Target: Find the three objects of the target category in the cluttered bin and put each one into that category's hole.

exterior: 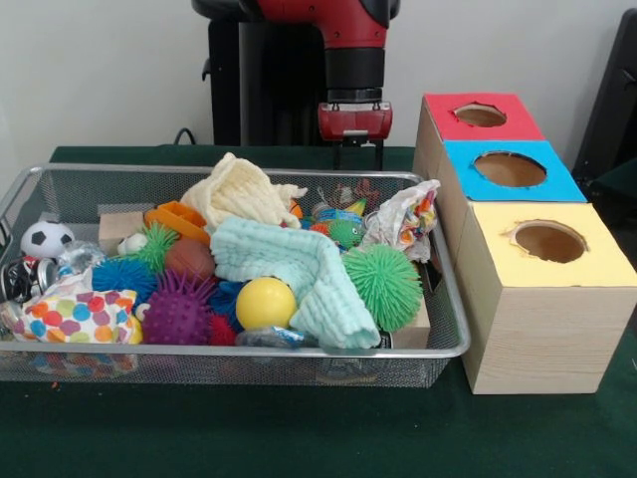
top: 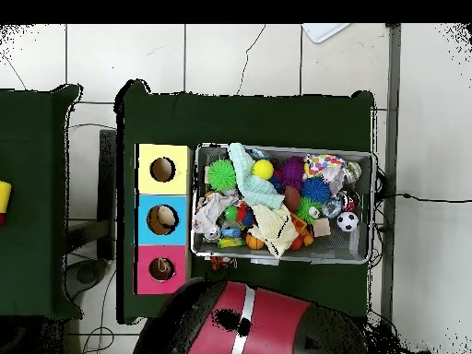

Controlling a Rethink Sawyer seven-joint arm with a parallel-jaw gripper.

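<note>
Your green cloth-covered surface (exterior: 299, 438) carried the wire mesh bin (exterior: 199, 358) of toys and cloths in front of and below the jaws (exterior: 358, 159), the wooden three-hole box (exterior: 528, 329) beside them. The jaws were open.

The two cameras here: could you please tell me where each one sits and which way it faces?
Front view: sits raised across the table, facing the robot over the wire bin and the three-hole box; the red and black arm hangs behind the bin, ending in the tool.
Overhead view: looks straight down; the bin is right of the box, and the arm's red bulk fills the bottom.
Shared: bin, box, yellow ball, soccer ball.
</note>
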